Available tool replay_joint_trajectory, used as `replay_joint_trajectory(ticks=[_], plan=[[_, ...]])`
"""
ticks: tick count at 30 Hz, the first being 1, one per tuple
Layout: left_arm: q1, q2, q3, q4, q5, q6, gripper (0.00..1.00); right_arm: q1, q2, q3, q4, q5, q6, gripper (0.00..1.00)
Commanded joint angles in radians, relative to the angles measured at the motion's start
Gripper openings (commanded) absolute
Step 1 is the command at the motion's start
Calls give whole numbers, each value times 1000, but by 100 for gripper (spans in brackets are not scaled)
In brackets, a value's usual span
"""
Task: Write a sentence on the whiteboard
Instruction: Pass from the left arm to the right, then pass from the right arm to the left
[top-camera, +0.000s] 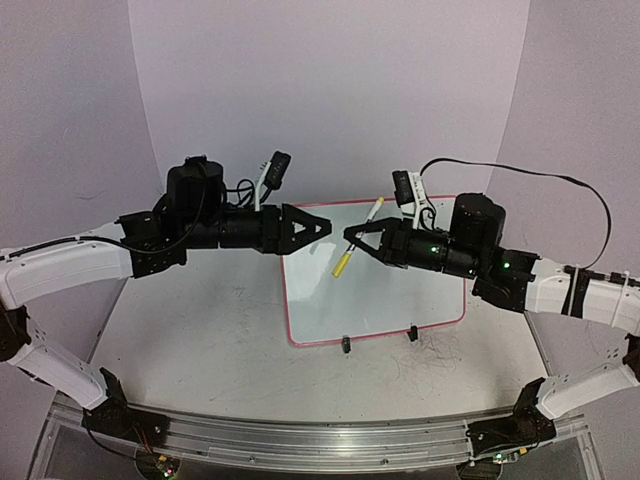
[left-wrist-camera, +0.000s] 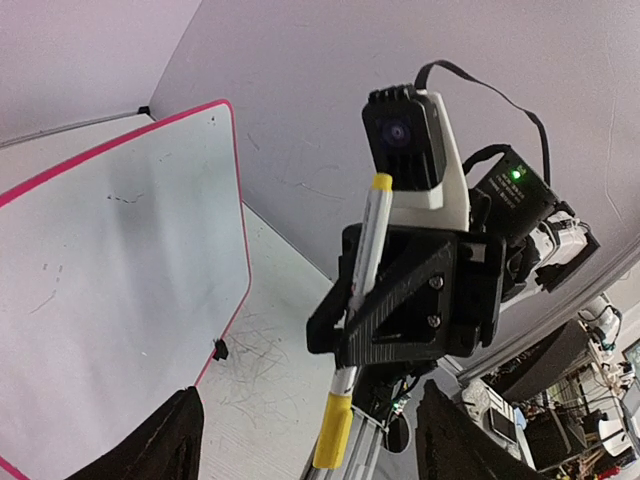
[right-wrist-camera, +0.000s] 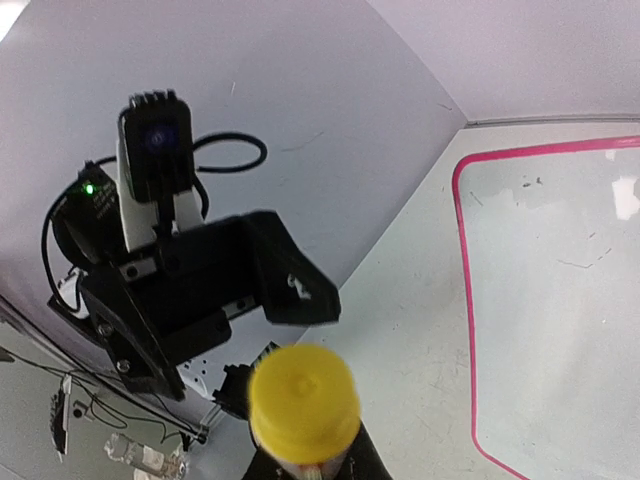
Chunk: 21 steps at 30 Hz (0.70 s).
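While the whiteboard lies flat mid-tabletop, blank with no sentence on it yet, the marker hangs tilted above its left part. It's clamped mid-barrel in the right hand, yellow cap low and on. Left hand gapes wide, empty, just beside the marker, not touching. Likely step: uncap. Left should close squarely on cap only and pull along the barrel axis, right gripping firm. No brand or writing readable; barrel print too small.
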Motion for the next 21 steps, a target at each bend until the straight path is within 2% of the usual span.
replay_joint_trajectory(ticks=[1,6,11,14,16,18,20,21], plan=[[-44,64,34,73,69,-35,71,-14,-34,5,57,40,96,0],[-80,128,61,97,60,-31,67,-16,-49,-1,92,46,193,0],[-86,156,88,98,71,-25,53,-17,-76,-19,101,73,242,0],[-87,157,87,98,59,-24,41,-17,-91,-29,102,79,240,0],[-87,152,85,102,51,-25,39,-16,-99,-39,101,80,238,0],[-87,145,85,104,49,-22,44,-16,-107,-52,102,82,240,0],[-87,139,85,108,49,-18,41,-17,-114,-63,102,83,243,0],[-87,138,86,109,50,-17,37,-16,-115,-66,102,82,244,0]])
